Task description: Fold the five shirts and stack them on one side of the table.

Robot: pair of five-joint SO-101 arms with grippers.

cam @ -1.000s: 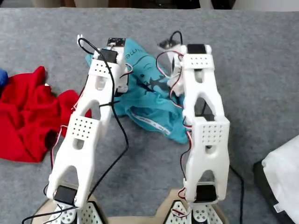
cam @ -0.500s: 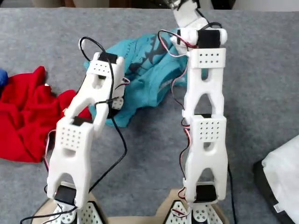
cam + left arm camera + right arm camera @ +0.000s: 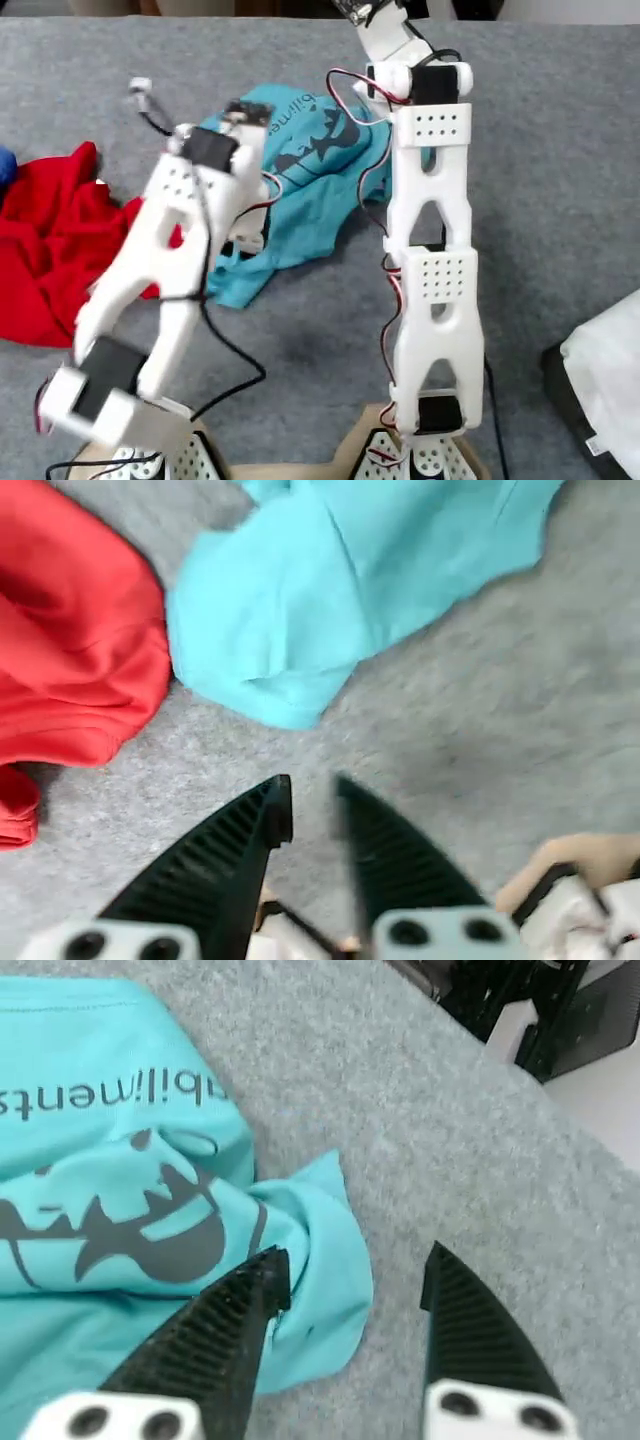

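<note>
A teal shirt (image 3: 300,180) with a dark print lies crumpled on the grey table (image 3: 560,150) between my two arms. A red shirt (image 3: 50,250) is bunched up to its left. My left arm (image 3: 170,230) is raised over the gap between the two shirts. Its gripper (image 3: 310,798) hangs above bare table just short of the teal shirt (image 3: 350,580) and the red shirt (image 3: 70,650), slightly open and empty. My right arm (image 3: 430,200) stretches to the far edge. Its gripper (image 3: 357,1260) is wide open over a corner of the teal shirt (image 3: 120,1190), holding nothing.
A white cloth bundle (image 3: 605,380) rests on a dark object at the right edge. A bit of blue fabric (image 3: 5,165) shows at the left edge. Dark equipment (image 3: 530,1000) stands beyond the table's far edge.
The right arm stretched toward the far edge and the teal shirt moved that way with it. The left arm lifted off the shirt and swung up and to the left.
</note>
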